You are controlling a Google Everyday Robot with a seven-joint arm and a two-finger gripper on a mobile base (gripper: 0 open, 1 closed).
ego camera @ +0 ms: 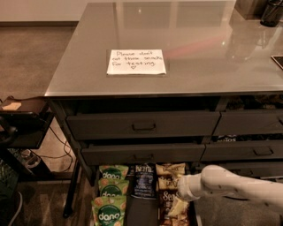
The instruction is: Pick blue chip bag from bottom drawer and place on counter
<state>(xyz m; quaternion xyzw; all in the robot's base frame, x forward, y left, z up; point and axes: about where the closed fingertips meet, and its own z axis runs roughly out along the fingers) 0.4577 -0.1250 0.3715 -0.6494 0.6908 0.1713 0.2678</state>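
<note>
The blue chip bag [144, 180] with white "Kettle" lettering lies in the middle column of the open bottom drawer [141, 215], at the lower edge of the camera view. My white arm reaches in from the right. Its gripper [177, 204] hangs over the tan bags in the column just right of the blue bag, apart from it. The counter [208, 48] is a reflective grey top above the drawers, with a white handwritten note [136, 61] on it.
Green "dang" bags [110, 196] fill the left column and tan "SeaSalt" bags [169, 176] the right one. Two shallower drawers [143, 126] sit slightly open above. A small dark side table [22, 115] stands at left. A dark object [270, 12] sits at the counter's back right.
</note>
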